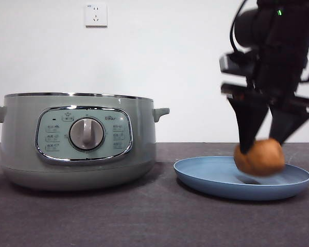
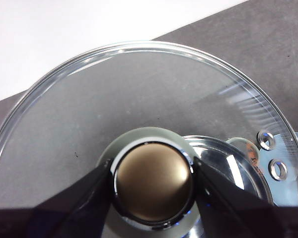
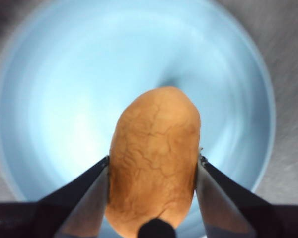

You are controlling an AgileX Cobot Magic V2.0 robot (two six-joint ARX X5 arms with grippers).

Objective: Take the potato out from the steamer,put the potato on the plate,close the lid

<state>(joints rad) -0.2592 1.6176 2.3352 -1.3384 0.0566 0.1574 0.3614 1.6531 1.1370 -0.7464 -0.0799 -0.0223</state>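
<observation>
Right gripper (image 1: 263, 135) clamps the crackle-skinned orange-brown potato (image 3: 153, 157) just above the matte blue plate (image 1: 206, 177), while left gripper (image 2: 153, 181) pinches the glass lid's (image 2: 79, 114) metallic-topped knob (image 2: 153, 181).

My right gripper (image 3: 152, 171), black-jawed, clamps the potato (image 3: 154, 163): orange-brown skin laced with fine darker cracks. Under the potato spreads the plate (image 1: 278, 188), matte light blue. Left of the plate, the steamer (image 1: 20, 149) is pale sage green with a steel rim, a chrome-framed panel and a grey dial (image 1: 86, 134). My left gripper (image 2: 153, 181) pinches the lid (image 2: 64, 114): clear glass, its knob (image 2: 153, 181) bronze-toned metallic on top, pale green beneath. The table (image 1: 144, 221) is dark grey.
</observation>
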